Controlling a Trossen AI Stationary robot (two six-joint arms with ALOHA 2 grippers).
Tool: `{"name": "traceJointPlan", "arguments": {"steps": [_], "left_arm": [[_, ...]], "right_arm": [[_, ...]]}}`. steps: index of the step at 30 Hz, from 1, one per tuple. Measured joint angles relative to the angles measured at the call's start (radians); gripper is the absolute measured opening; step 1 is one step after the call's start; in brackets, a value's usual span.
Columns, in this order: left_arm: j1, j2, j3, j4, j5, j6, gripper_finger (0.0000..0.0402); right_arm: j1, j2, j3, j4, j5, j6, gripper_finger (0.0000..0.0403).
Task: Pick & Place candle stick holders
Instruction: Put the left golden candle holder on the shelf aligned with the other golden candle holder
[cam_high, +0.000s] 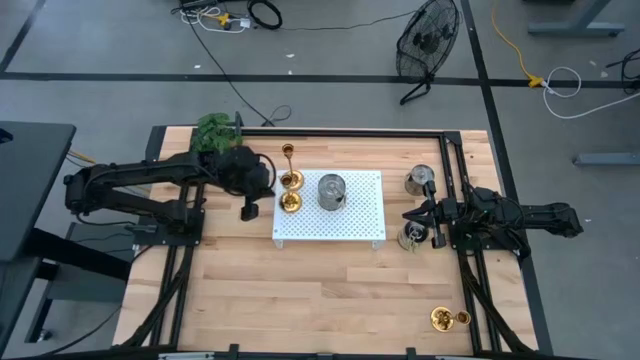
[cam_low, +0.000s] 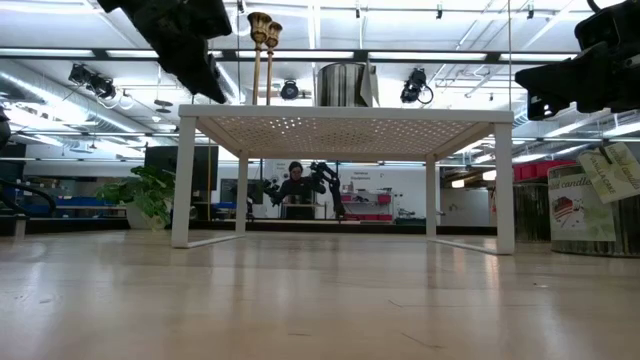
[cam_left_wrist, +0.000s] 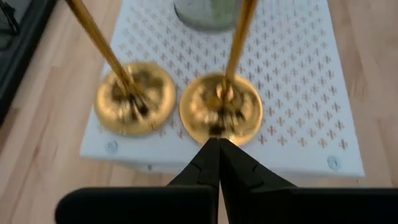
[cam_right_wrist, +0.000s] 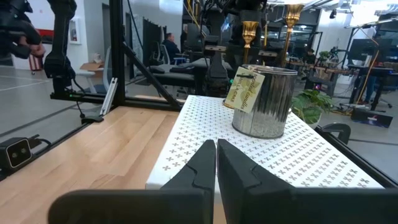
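Silver tin (cam_high: 332, 192) on white stand (cam_high: 360, 225) — beside two candle stick holders (cam_high: 290, 180)

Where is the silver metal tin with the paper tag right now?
In the high view the silver metal tin stands near the middle of the white perforated stand, just right of the two tall gold candle stick holders.

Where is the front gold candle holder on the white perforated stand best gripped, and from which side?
Probably take the gold candle holder by its slim upright stem, level from the white perforated stand's left edge. Its round dished base is wide and low; the silver tin stands to its right.
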Motion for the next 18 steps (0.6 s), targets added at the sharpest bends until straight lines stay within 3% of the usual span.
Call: {"name": "traceJointPlan", "arguments": {"steps": [7,18], "left_arm": [[0.000,-0.020,-0.003,-0.030,-0.004,0.000,0.0005],[-0.003,-0.071,-0.104,0.090,0.005,-0.020,0.0004]], "right_arm": [[0.000,0.000,0.000,0.000,0.000,0.000,0.0021],[0.000,0.000,0.000,0.000,0.000,0.000,0.0021]]}}
